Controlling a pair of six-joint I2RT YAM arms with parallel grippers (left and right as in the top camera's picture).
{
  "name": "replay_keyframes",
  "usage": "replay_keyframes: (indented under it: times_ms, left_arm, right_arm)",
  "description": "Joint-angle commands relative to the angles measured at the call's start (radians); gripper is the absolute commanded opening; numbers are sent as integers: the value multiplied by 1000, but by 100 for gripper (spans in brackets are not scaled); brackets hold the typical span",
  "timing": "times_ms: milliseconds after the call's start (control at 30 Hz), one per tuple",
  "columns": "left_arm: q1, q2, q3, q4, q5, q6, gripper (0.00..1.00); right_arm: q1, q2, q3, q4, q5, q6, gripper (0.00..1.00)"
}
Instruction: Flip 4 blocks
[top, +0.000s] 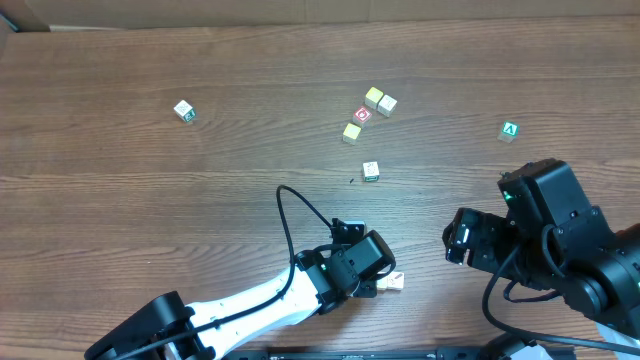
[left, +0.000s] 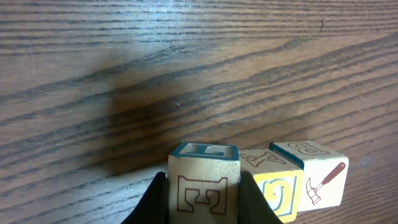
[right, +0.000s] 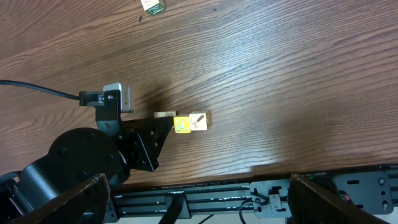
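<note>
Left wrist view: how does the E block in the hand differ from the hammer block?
The E block is clamped in the left hand; the hammer block stands ungripped on the table. The E block faces the camera squarely; the hammer block is turned corner-on. Both are pale wood with teal-trimmed tops.

My brown wood-grain table (top: 150, 200) carries a white block with green marks (top: 183, 110) at my far left. Toward the middle sit a pale block (top: 373, 97) touching a second pale block (top: 387, 104), a cube with a red ring (top: 362, 115) just beside them, a pale yellow block (top: 352, 131) and, nearer me, a small white block (top: 371, 171), with a green cube with a white A (top: 510, 130) to the right. By the front edge an E block (left: 204, 186), a yellow-faced block (left: 281, 190) and a hammer block (left: 320, 177) stand in a row.
</note>
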Motion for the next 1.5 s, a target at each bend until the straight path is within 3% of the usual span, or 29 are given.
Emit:
replay_keyframes:
  times_ms: [0, 433, 833, 867, 1000, 1233, 1333, 1467]
  left_arm:
    - [-2, 6, -4, 0, 31, 22, 4]
    - [-1, 6, -4, -63, 56, -90, 4]
    - [-1, 6, -4, -64, 75, -90, 4]
    - [-1, 6, -4, -64, 75, -90, 6]
    - [-1, 6, -4, -64, 74, -90, 29]
    - [-1, 6, -4, -63, 74, -90, 47]
    - [-1, 6, -4, -63, 74, -90, 46]
    - [-1, 6, -4, -58, 60, -90, 37]
  right_arm:
    - [-2, -10, 24, 2, -5, -5, 92]
    - [-2, -10, 24, 2, -5, -4, 92]
    - [-2, -10, 24, 2, -5, -4, 93]
    - [-2, -10, 24, 2, -5, -5, 93]
    - [-2, -10, 24, 2, -5, -4, 92]
    - [-2, -10, 24, 2, -5, -4, 92]
    - [-2, -10, 24, 2, -5, -4, 93]
    - [-2, -10, 24, 2, -8, -4, 93]
